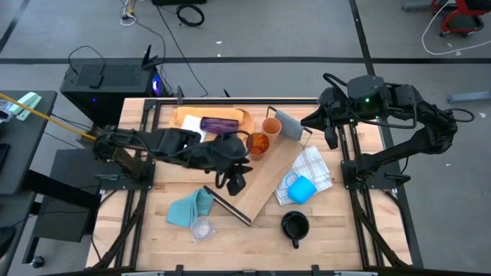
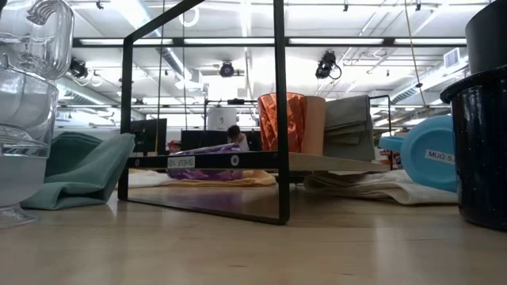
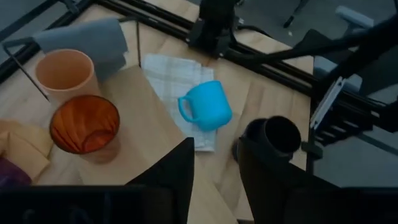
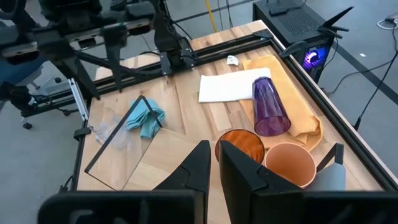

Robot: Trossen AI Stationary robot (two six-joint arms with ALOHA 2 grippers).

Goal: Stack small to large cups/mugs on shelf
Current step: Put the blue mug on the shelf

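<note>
The shelf [image 1: 268,172] lies slantwise mid-table, its board raised on black end frames. A tan cup [image 1: 271,126] and an amber cup [image 1: 258,144] stand upright on its far end by the grey panel [image 1: 289,126]. A purple tumbler [image 1: 219,123] lies on its side on tan paper. The light blue mug [image 1: 301,188] lies on a checked cloth. A dark mug [image 1: 294,225] stands near the front, and clear cups [image 1: 201,228] stand by a teal cloth. My left gripper [image 3: 216,180] hovers open over the shelf's near end [image 1: 236,182], holding nothing. My right gripper [image 4: 215,165] waits shut at the far right [image 1: 331,136].
The teal cloth [image 1: 190,207] lies left of the shelf's near end. The white checked cloth [image 1: 311,172] lies right of the board. Tan paper [image 1: 211,121] and a white sheet cover the far middle. Bare wood shows along the front edge [image 1: 245,249].
</note>
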